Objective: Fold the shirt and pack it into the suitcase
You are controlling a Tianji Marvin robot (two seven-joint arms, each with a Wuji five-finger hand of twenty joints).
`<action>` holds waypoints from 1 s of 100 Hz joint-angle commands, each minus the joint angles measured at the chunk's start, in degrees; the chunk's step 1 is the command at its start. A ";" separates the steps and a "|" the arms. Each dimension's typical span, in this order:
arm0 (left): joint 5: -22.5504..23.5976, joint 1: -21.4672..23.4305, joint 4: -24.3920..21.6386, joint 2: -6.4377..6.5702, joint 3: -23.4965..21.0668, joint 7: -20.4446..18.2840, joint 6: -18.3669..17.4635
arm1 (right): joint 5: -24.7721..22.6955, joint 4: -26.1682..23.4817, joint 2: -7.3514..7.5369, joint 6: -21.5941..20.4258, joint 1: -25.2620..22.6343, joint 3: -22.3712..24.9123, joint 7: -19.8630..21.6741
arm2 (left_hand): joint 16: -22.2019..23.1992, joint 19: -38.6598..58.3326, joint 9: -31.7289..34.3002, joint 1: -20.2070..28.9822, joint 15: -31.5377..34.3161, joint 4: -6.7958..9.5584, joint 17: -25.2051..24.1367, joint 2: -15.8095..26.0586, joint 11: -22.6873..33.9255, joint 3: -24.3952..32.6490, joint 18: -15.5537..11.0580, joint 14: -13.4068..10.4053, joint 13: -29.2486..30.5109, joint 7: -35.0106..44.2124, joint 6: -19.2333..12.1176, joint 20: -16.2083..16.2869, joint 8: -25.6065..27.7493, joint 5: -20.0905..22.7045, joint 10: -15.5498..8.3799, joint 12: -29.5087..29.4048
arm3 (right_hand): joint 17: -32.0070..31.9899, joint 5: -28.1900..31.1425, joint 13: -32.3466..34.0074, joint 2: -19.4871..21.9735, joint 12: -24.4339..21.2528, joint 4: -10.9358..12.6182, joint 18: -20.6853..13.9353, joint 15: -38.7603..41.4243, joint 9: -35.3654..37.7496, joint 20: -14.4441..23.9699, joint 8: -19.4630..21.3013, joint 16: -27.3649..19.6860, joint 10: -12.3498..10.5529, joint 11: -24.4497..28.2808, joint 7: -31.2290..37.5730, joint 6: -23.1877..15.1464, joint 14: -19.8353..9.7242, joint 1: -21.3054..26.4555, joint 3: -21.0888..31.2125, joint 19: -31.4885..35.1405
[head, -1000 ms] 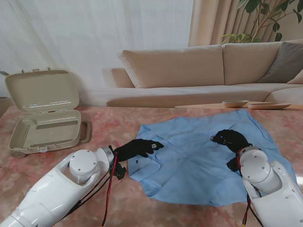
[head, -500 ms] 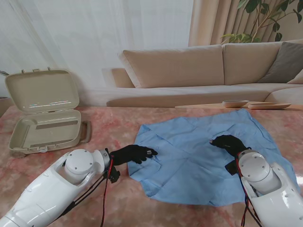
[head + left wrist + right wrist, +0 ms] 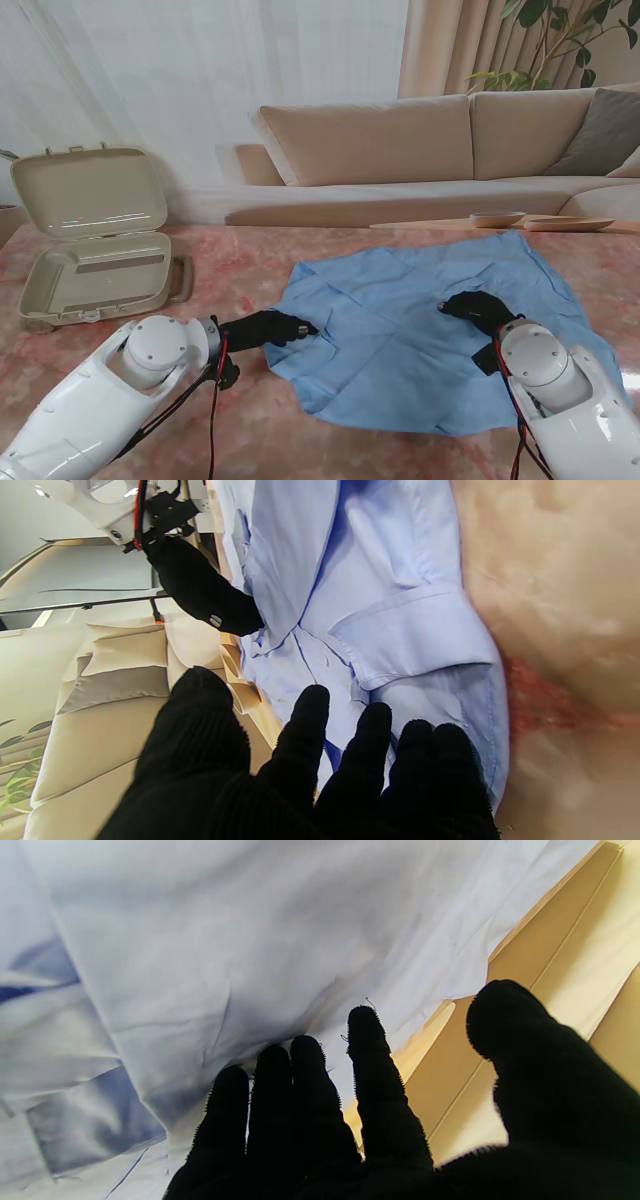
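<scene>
Both robot hands, left (image 3: 268, 328) and right (image 3: 478, 308), are lying spread on the shirt (image 3: 420, 340), pinching nothing; loose cloth risks bunching, spoiling the fold.

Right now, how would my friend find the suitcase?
Look at the pink marble table. On its far left corner, well left of the blue shirt, sits the suitcase. It is the only beige hard case, lying open with its lid standing up.

Both arms are extended forward from the near corners. The left hand (image 3: 268, 328) and right hand (image 3: 478, 309) are held flat, fingers extended and slightly spread.
</scene>
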 commanded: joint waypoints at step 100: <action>22.32 15.40 -9.46 5.06 -15.54 -4.65 5.22 | 2.19 -7.22 0.29 -1.89 -4.43 0.71 4.20 | -0.33 -7.37 -0.61 -0.87 -1.40 -0.75 -0.64 2.14 -0.33 -1.87 13.87 8.70 -1.61 0.36 -0.66 -0.85 1.10 -0.80 -0.56 0.98 | 1.23 0.15 -0.25 1.65 0.53 1.13 2.67 0.43 -0.24 2.47 0.52 0.34 -0.40 -0.92 0.03 -0.83 0.46 1.18 -2.98 0.65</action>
